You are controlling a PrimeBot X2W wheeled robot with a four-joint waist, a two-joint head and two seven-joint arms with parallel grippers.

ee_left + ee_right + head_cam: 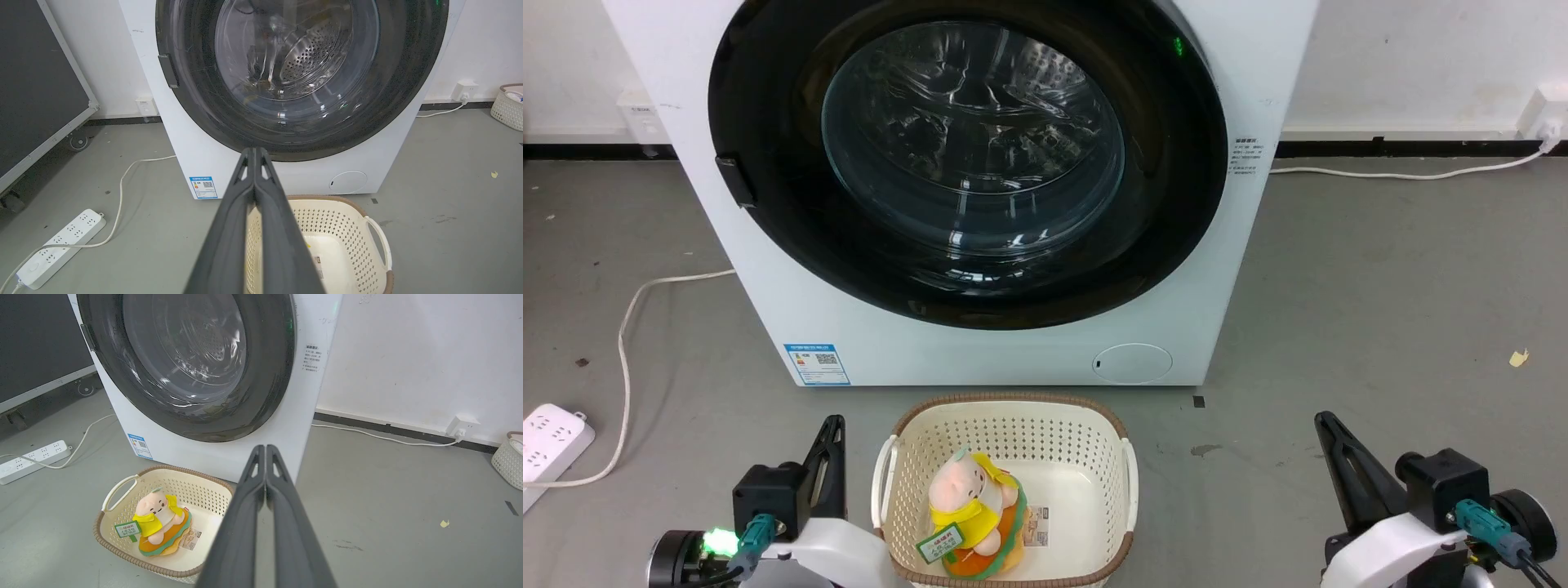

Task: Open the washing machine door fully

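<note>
Currently the washing machine door (pixel 968 163) is shut against the front of the washing machine (pixel 980 355), with a dark latch tab (pixel 735 180) at the door's left edge. Left gripper (pixel 834 425) clenched, fingers pressed together, holding nothing, just left of the basket (pixel 1013 400). Right gripper (pixel 1324 420) likewise clenched and empty, well right of the basket. Both grippers apart from the door. Basket sits on the floor (pixel 1380 327) just before the washing machine, with a plush toy (pixel 974 506) lying in it

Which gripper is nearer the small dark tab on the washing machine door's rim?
Left. The left gripper, shut, sits low, below and slightly right of the tab. The right gripper, also shut, sits low past the opposite side of the washing machine door.
</note>
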